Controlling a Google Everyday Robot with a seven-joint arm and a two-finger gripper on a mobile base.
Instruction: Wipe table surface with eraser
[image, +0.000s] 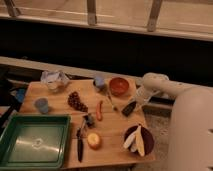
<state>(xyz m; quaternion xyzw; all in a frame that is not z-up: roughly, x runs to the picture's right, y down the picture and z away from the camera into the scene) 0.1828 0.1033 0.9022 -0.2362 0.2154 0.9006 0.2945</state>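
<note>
**Tool low over right side of tabletop**

- The arm is reaching in from the right, bending down over the tabletop's (112, 134) right edge. The tool (134, 103) is sitting low, just below the orange bowl (119, 86) and above the dark plate (149, 141).
- The dark block at the arm's tip is the tool itself. It is slanting down-left, with its lower end on or very near the wood. Its upper end is running up into the arm.
- Tool opening: cannot tell. The dark block and the arm are merging there, so whether it is open or shut is unresolved.
- Judgement on placement: the tool is low over the wood, but with no eraser there to press onto it for a stroke. The bare strip between the bowl, the plate and the red chili (99, 110) is looking like the only open lane nearby.
- The grapes (76, 101), knife (80, 142) and green tray (35, 118) are lying well apart to the left. They are probably limiting how far a leftward stroke could run.
- Risk, as judged: the bowl and plate are near enough for a wide sweep to nudge them.
</note>
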